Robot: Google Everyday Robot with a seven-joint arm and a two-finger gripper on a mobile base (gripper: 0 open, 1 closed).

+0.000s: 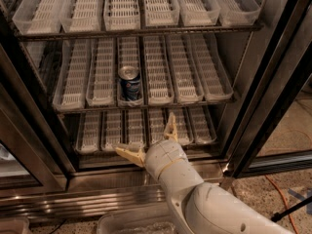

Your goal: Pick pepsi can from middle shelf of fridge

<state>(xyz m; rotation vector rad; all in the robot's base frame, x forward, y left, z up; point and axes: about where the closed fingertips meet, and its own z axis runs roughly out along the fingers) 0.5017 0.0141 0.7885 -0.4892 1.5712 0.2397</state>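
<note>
The pepsi can (129, 84) stands upright at the front of the third lane from the left on the middle shelf (146, 106) of the fridge (263, 82). It is dark blue with a silver top. My gripper (147, 138) is below the can, in front of the bottom rack, and is open and empty. One yellowish finger (127, 154) points left and the other (170, 126) points up. The white arm runs down to the lower right.
The top rack (136, 30) and bottom rack (146, 147) hold clear plastic lanes with nothing in them. The dark door frame (273, 96) stands at the right, another door edge (29, 126) at the left. The ribbed steel base (87, 199) runs below. An orange cable (287, 199) lies on the floor.
</note>
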